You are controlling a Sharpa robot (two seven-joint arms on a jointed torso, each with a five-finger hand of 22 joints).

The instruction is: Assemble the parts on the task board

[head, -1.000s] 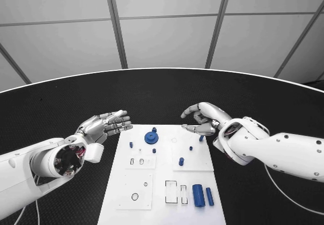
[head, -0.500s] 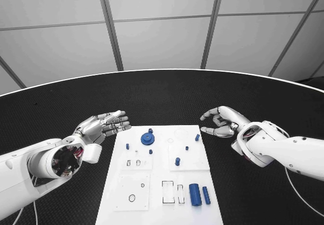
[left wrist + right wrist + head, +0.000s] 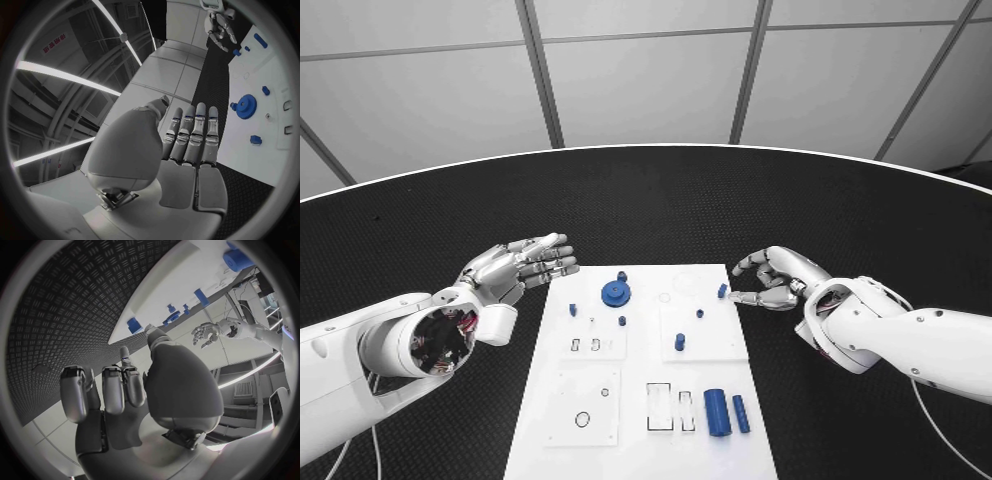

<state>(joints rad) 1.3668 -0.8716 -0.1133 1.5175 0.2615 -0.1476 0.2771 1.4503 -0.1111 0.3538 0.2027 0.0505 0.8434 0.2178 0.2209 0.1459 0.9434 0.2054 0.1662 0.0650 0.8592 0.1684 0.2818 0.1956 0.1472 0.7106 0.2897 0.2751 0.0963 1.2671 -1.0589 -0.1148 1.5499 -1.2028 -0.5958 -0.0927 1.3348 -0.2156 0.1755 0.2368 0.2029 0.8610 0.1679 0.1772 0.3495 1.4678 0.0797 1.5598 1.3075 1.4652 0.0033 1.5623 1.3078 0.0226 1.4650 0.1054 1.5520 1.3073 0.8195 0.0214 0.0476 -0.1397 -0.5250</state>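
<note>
The white task board [image 3: 639, 400] lies in the middle of the black table. A blue gear [image 3: 616, 293] stands near its far end, with small blue pegs around it. One peg [image 3: 723, 291] stands at the board's far right edge. My right hand [image 3: 769, 277] hovers just right of that peg with curved fingers apart, its thumb tip close to the peg [image 3: 134, 324], holding nothing. My left hand [image 3: 524, 268] hangs over the table left of the board, fingers stretched out side by side and empty; the left wrist view shows it [image 3: 187, 145] near the gear [image 3: 246, 106].
Two blue cylinders [image 3: 727, 413] lie side by side near the board's front right, next to rectangular slots [image 3: 664, 408]. More small pegs [image 3: 679, 342] stand mid-board. Bare black table [image 3: 646, 210] surrounds the board.
My right hand drew away to the right from the board's far end, then came down and back towards the peg at the right edge. The left hand has stayed in place.
</note>
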